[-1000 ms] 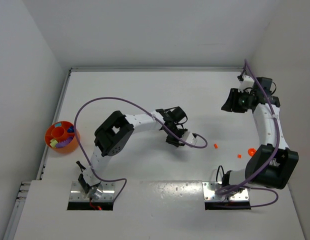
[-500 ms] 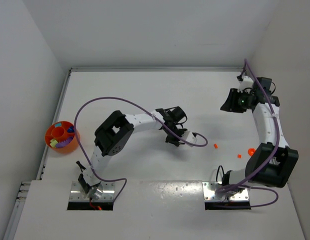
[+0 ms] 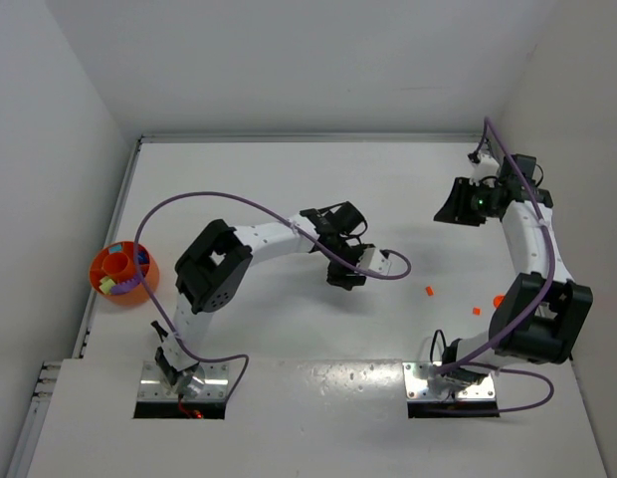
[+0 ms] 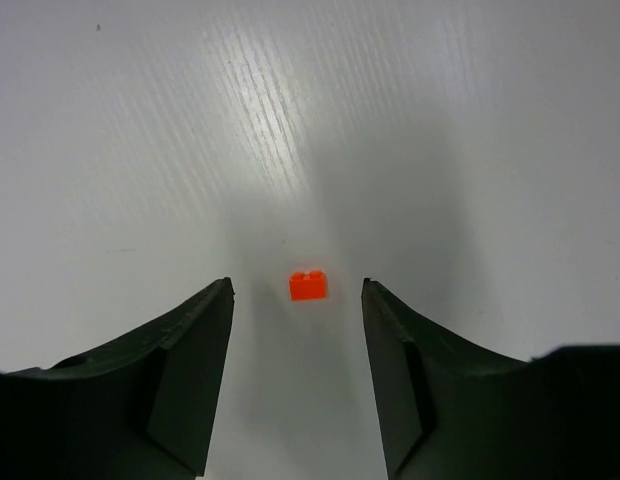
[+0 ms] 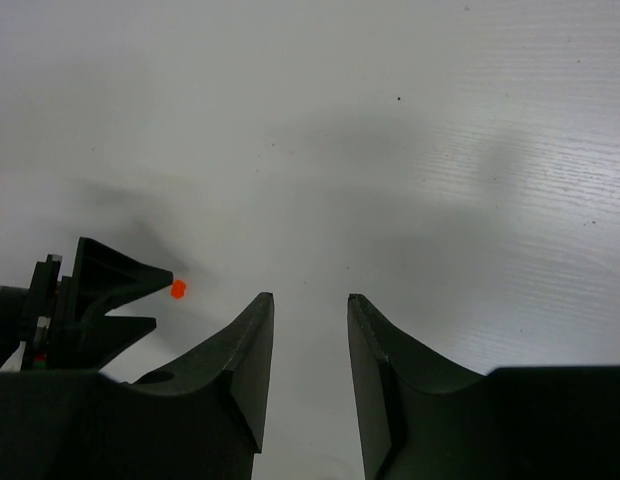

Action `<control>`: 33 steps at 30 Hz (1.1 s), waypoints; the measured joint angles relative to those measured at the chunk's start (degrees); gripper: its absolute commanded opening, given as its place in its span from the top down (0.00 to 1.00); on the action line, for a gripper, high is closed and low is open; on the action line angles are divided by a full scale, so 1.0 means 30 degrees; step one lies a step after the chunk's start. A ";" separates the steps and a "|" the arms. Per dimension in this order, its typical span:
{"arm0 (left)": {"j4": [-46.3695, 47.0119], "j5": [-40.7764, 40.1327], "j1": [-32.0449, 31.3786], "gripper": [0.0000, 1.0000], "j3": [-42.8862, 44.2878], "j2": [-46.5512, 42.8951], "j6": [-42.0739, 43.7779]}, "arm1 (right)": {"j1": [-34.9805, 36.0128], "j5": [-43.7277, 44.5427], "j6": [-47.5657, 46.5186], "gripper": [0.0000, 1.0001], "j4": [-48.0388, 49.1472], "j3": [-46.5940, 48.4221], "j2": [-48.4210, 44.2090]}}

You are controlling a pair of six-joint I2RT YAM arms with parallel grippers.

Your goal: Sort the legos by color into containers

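Lego (image 4: 308, 285) lay loose ahead of left gripper (image 4: 297, 292), jaws half-open & empty; off-ctr close could've flicked it away.

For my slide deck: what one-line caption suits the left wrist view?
Left gripper, jaws open, faces a small orange lego lying on the white table.

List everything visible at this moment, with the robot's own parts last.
loose legos: three, orange, on the table near the right arm, one partly hidden by it
legos in bowl: several, purple, lime and teal
bowl: one, orange, at the table's left edge
table: one, white
left end effector: one, black, open, one orange brick seen on the table between its fingers
right end effector: one, black, open, empty, far right
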 measured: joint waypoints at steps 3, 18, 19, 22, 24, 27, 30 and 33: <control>0.0036 -0.0117 0.0000 0.44 -0.0102 -0.0007 -0.0058 | 0.0000 -0.0007 0.0007 0.64 0.0007 0.0000 0.0029; 0.0058 -0.0401 0.0000 0.48 -0.0342 0.0131 0.0015 | 0.0000 -0.0015 0.0058 0.64 0.0138 0.0000 0.0044; 0.0058 -0.0430 0.0000 0.48 -0.0342 0.0226 0.0015 | 0.0000 -0.0015 0.0058 0.64 0.0138 0.0000 0.0044; 0.0058 -0.0503 0.0000 0.48 -0.0342 0.0510 0.0007 | 0.0000 -0.0015 0.0058 0.64 0.0138 0.0000 0.0044; 0.0051 -0.0561 0.0000 0.48 -0.0342 0.0714 0.0000 | 0.0000 -0.0015 0.0058 0.64 0.0138 0.0000 0.0044; 0.0022 -0.0663 0.0000 0.48 -0.0342 0.0933 -0.0066 | 0.0000 -0.0015 0.0058 0.64 0.0138 0.0000 0.0044; 0.0109 -0.0714 0.0000 0.50 -0.0299 0.1035 -0.0080 | 0.0000 -0.0015 0.0058 0.64 0.0138 0.0000 0.0044; 0.0168 -0.0758 0.0000 0.54 -0.0117 0.1158 -0.0095 | 0.0000 -0.0022 0.0058 0.64 0.0131 0.0000 0.0044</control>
